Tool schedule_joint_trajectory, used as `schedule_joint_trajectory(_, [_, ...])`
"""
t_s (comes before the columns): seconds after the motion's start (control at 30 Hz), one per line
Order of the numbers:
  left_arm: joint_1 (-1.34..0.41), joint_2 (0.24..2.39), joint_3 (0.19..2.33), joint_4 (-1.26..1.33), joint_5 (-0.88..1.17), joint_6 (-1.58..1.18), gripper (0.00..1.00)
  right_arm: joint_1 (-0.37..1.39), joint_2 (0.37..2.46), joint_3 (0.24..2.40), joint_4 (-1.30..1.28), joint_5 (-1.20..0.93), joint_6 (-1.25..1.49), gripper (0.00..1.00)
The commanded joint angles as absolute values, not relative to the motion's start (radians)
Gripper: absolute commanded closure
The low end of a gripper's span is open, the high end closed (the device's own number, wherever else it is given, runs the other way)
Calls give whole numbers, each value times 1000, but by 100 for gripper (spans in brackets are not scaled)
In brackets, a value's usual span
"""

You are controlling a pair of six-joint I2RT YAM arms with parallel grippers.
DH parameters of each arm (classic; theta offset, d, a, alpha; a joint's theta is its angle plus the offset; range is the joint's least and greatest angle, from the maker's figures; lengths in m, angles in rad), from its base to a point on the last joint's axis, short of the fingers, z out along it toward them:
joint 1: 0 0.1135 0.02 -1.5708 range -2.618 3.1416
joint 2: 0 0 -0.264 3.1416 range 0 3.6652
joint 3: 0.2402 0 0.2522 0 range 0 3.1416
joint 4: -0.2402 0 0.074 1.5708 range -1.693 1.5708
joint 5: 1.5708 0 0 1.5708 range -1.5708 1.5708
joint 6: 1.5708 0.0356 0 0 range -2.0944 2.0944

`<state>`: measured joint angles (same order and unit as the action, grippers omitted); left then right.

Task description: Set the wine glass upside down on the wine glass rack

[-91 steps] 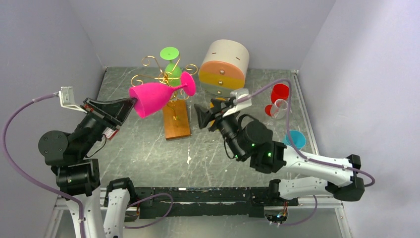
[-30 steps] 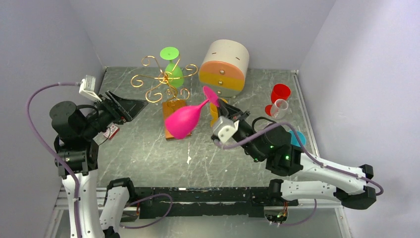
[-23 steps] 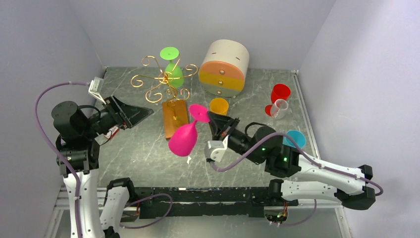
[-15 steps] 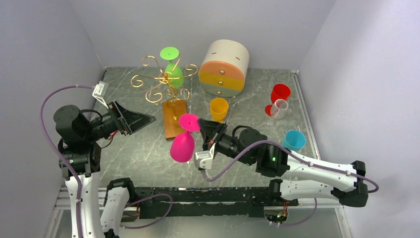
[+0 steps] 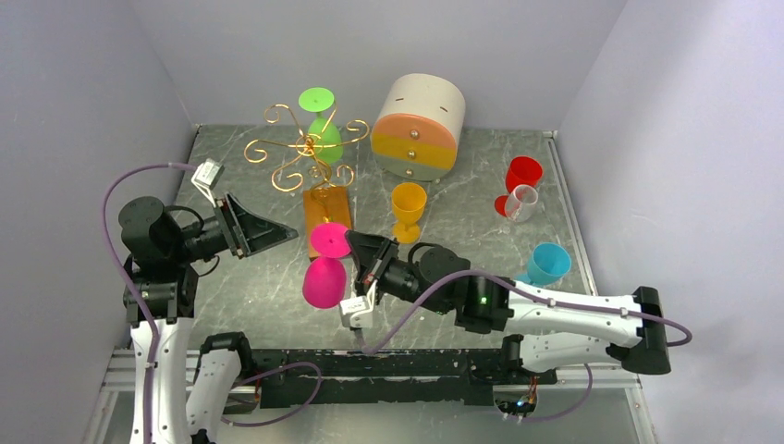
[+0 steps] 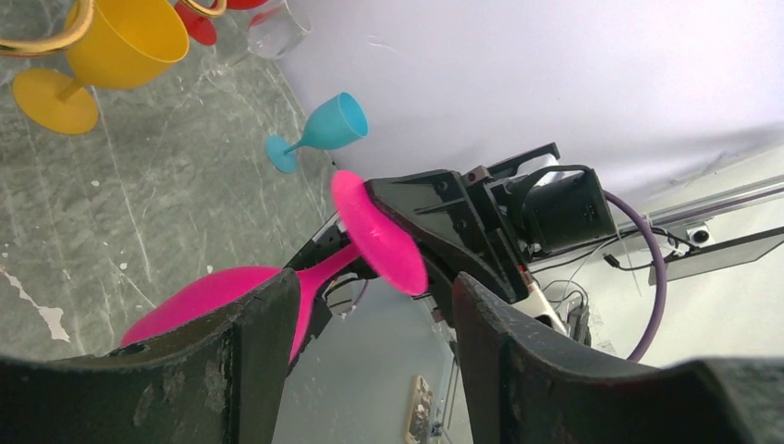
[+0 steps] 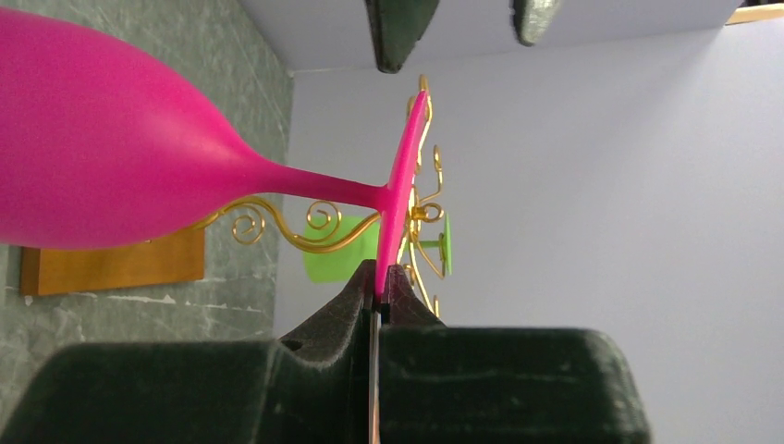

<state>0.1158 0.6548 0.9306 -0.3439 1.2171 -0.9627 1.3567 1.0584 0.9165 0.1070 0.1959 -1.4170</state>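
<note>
While the right gripper (image 5: 359, 257) pinches the foot rim of the pink wine glass (image 5: 324, 280), the glass hangs bowl-down over the near part of the table (image 5: 268, 298) — already inverted, and close to the gold wire rack (image 5: 298, 153), where a green wine glass (image 5: 323, 132) hangs. Left gripper (image 5: 277, 236) — jaws apart, empty. By my judgement, the carry to the rack, the hanging and the release remain.
</note>
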Motion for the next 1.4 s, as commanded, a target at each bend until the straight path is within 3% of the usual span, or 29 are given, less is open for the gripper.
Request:
schedule_joint_trajectory(0.0, [102, 644, 915, -300, 1261, -990, 34, 1374, 1105, 945, 185, 257, -1476, 100])
schedule_joint_trajectory(0.33, [99, 697, 958, -573, 1181, -735, 45, 1409, 1175, 955, 235, 276, -1505, 100])
schedule_joint_trajectory(0.77, [95, 708, 939, -587, 1217, -729, 53, 1420, 1245, 967, 307, 338, -1568, 100])
schedule_joint_trajectory(0.93, [95, 700, 888, -507, 1249, -797, 71, 1421, 1269, 967, 315, 371, -1581, 100])
schedule_joint_trajectory(1.0, [94, 697, 891, -518, 1234, -787, 81, 1420, 1266, 964, 322, 370, -1578, 100])
schedule_joint_trajectory(1.03, [95, 699, 914, -558, 1201, -763, 92, 1421, 1263, 960, 322, 367, -1569, 100])
schedule_joint_trajectory(1.07, [95, 699, 924, -571, 1187, -755, 93, 1421, 1262, 959, 319, 366, -1560, 100])
schedule_joint_trajectory(1.2, [95, 701, 936, -571, 1178, -758, 93, 1420, 1253, 940, 328, 355, -1520, 87])
schedule_joint_trajectory(1.37, [95, 693, 931, -566, 1151, -761, 93, 1420, 1217, 904, 332, 339, -1429, 62])
